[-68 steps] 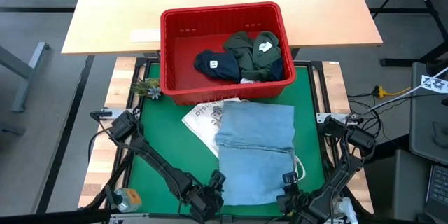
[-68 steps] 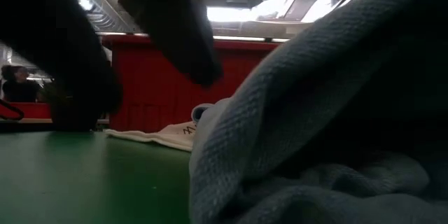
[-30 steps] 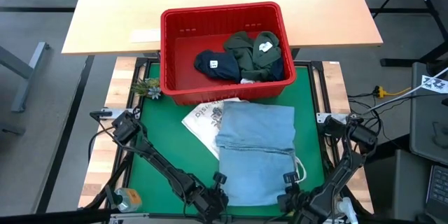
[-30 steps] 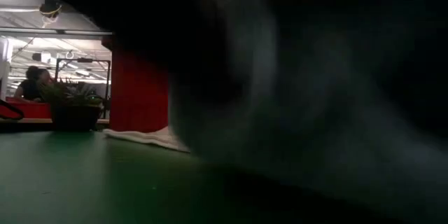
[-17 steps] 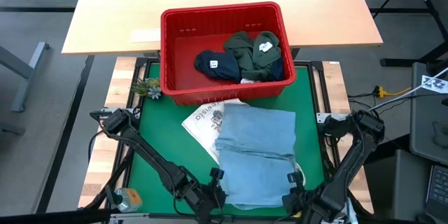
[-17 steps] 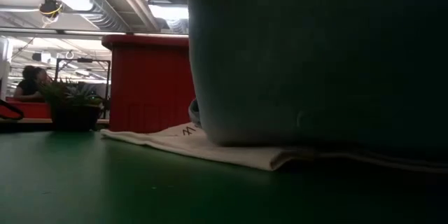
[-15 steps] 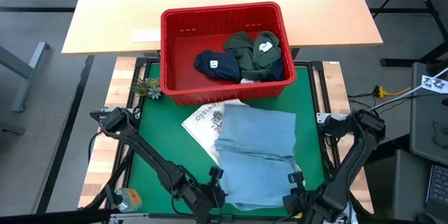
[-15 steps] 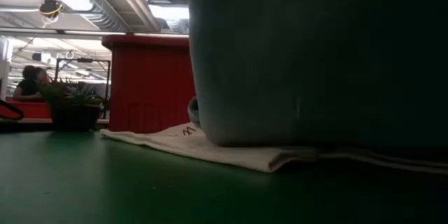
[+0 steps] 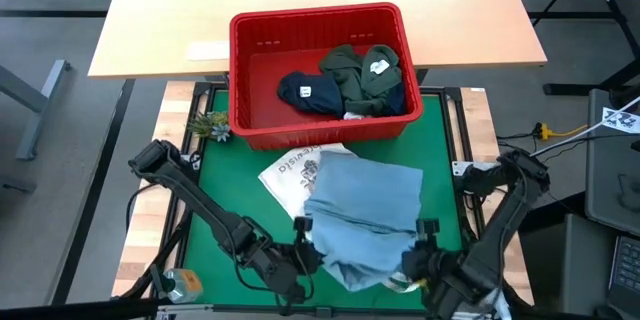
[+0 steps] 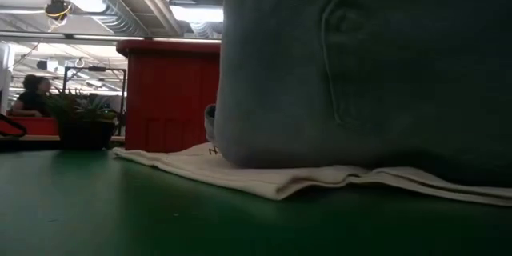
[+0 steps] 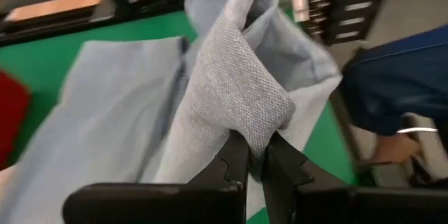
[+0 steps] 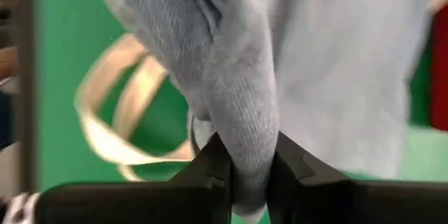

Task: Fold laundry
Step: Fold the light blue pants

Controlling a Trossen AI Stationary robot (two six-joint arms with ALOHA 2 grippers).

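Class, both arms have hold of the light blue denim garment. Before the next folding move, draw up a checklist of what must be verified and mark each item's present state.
1. Left gripper shut on the light blue denim garment: ok.
2. Right gripper shut on the same garment's near edge: ok.
3. Near edge lifted off the green mat: ok.
4. White tote bag clear of the garment: not ok, it lies partly underneath, and its handle loop sits near the right gripper.
5. Red slotted plastic basket out of the fold path: ok, it stands beyond the far edge.
6. Garment's layers even: cannot tell.
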